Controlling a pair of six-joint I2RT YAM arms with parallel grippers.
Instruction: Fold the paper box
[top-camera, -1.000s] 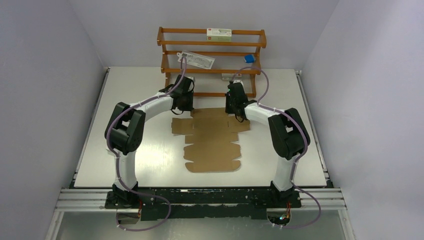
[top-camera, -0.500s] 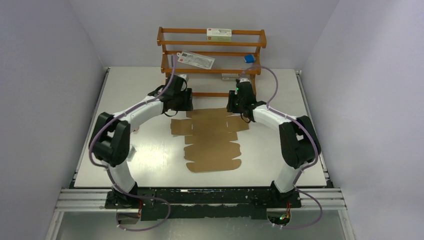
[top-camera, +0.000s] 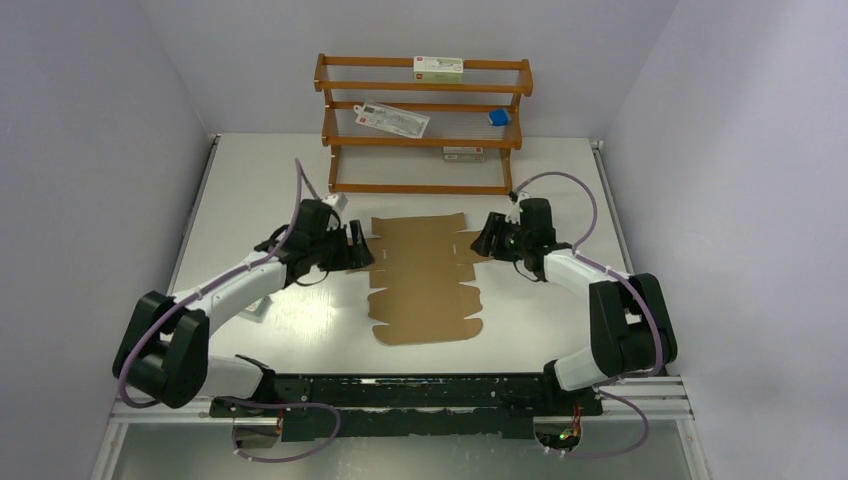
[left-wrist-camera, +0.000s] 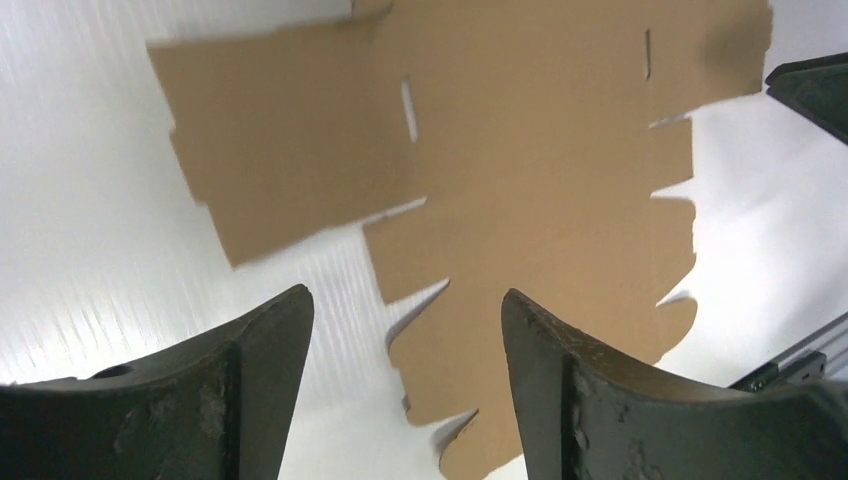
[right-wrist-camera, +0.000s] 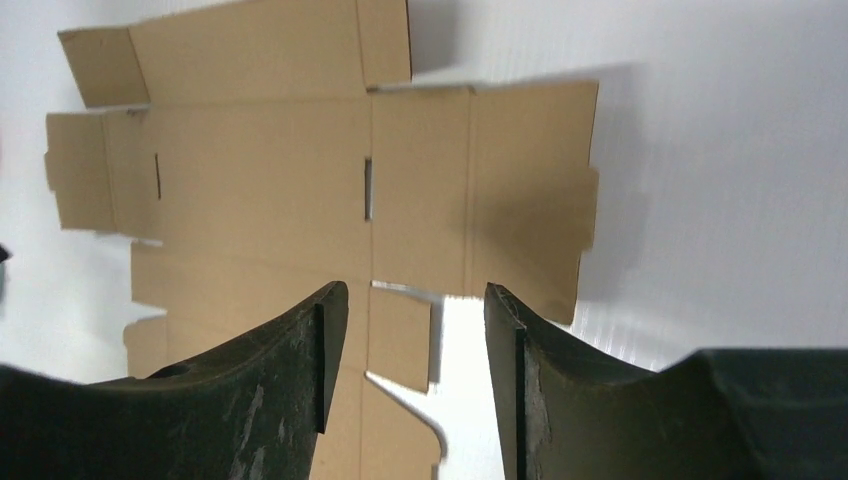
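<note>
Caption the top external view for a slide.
Left gripper and right gripper, both open, flank the flat paper box before a wooden rack.

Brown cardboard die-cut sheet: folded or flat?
Flat. The brown cardboard sheet lies spread on the white table; slots, flaps and tabs all show, none folded over.

White links (top-camera: 235, 285); black joints (top-camera: 163, 345); lilac cables (top-camera: 560, 176)

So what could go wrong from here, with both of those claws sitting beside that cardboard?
1. The cardboard lies flat on a shiny table; the open left gripper and right gripper may just shove it instead of lifting a flap.
2. They flank opposite sides, so uneven lifting could twist it or crease it off its fold lines.
3. Its small tabs look easy to bend.
</note>
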